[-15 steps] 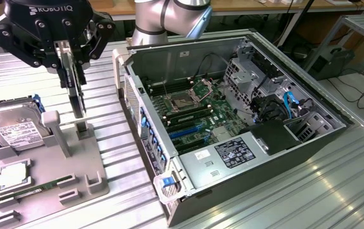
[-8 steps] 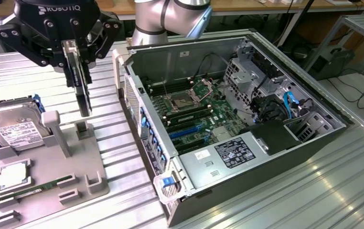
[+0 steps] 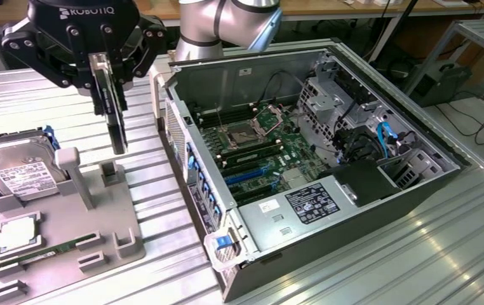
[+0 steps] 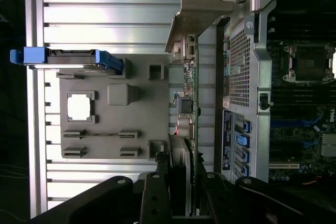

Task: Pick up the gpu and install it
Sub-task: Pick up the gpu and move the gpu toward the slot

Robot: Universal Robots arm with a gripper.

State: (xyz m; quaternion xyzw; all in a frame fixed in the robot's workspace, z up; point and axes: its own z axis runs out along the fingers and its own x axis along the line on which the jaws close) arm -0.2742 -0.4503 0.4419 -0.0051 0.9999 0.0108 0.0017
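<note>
While the gripper is pinching the gpu between narrowly parted jaws, the card is hanging with its long axis level at the exterior view's upper left, and the open computer case is lying to its right.

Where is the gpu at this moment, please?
In the exterior view the gpu is held on edge in the gripper, above the grey fixture tray, on the exterior view's left of the open computer case.
</note>
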